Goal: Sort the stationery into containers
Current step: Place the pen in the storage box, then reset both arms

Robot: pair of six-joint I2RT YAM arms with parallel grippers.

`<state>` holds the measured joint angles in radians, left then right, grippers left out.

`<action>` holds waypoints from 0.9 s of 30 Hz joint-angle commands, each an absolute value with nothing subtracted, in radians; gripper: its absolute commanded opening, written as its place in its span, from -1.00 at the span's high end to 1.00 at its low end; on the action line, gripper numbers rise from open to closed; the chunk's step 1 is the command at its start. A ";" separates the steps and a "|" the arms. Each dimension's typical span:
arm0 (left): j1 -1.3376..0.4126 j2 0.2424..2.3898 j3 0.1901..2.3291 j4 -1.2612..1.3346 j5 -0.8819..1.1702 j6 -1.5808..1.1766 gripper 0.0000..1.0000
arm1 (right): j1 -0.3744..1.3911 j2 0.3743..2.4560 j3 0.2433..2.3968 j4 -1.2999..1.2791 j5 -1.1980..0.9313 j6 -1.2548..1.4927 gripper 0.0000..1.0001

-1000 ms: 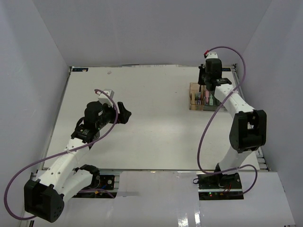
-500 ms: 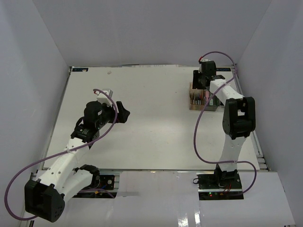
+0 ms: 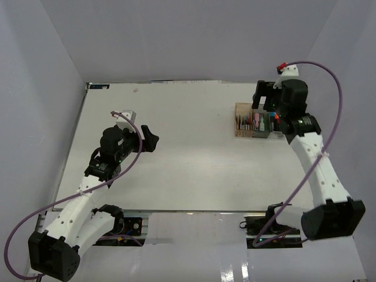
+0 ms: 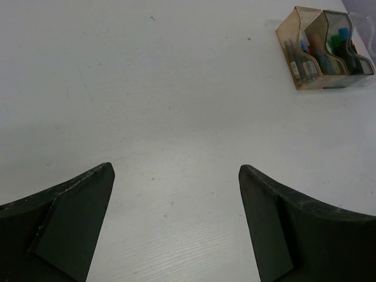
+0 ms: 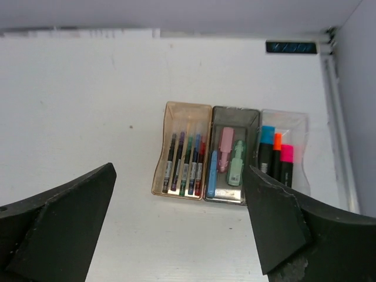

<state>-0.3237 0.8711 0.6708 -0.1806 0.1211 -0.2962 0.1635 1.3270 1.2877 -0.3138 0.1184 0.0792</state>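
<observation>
We show the three containers as one row of adjoining bins on the white table [image 3: 194, 164], and we give every position relative to that row. Seen from the right wrist, the row runs from the amber bin [image 5: 182, 147] at one end, through the smoky grey bin [image 5: 234, 117] in the middle, to the clear bin [image 5: 283, 120] at the other end, each touching its neighbour. The stationery lies inside the row. We find the thin pens [image 5: 187, 158] side by side in the amber bin, one red pen at its edge nearest the grey bin. The grey bin holds three short pastel markers: a blue marker [image 5: 211, 166], a pink marker [image 5: 226, 141] and a mint marker [image 5: 237, 162]. The clear bin holds the black highlighters [image 5: 276, 155], whose caps are blue, orange and pink. The right gripper [image 5: 179, 170] hangs above the row with its camera looking down into all three bins; its jaws are spread wide and grip nothing. The left gripper [image 4: 176, 170] sits well apart from the row, beyond the amber end and towards the arm bases, well above the table. Its jaws are likewise spread wide with nothing between them.
</observation>
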 commanded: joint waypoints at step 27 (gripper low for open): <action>-0.319 0.365 0.715 -0.446 -0.117 -0.281 -0.96 | 0.221 0.132 0.661 -0.368 0.236 0.048 -0.80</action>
<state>-0.3233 0.3702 0.7551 -0.4412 -0.0887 -0.2707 0.2127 0.1589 0.6811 -0.4034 0.2111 0.0521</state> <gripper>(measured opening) 0.979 0.900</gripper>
